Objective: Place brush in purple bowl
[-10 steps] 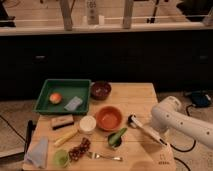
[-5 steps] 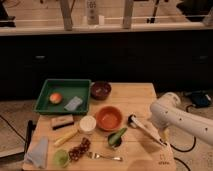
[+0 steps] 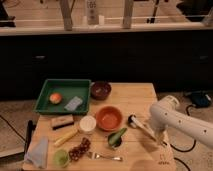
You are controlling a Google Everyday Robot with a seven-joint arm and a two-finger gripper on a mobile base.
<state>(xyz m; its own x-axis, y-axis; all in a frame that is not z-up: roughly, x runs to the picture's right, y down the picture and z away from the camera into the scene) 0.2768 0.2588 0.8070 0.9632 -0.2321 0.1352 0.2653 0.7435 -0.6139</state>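
Observation:
The brush (image 3: 141, 127) lies on the wooden table (image 3: 140, 95), right of the orange bowl (image 3: 109, 118). Its round head points left and its pale handle runs down-right. The purple bowl (image 3: 100, 90) sits at the table's back, beside the green tray, and looks empty. My gripper (image 3: 159, 138) hangs from the white arm (image 3: 170, 116) on the right, at the far end of the brush handle near the table's right edge. The gripper covers the handle just short of its tip.
A green tray (image 3: 47, 91) at the back left holds an orange fruit (image 3: 55, 97) and a grey packet. A tan block (image 3: 62, 121), white cup (image 3: 87, 123), green vegetable (image 3: 117, 136), fork (image 3: 106, 156), grapes (image 3: 78, 149), green cup and cloth lie in front.
The arm has shifted a little over the brush handle's end. The brush and the bowls have not moved.

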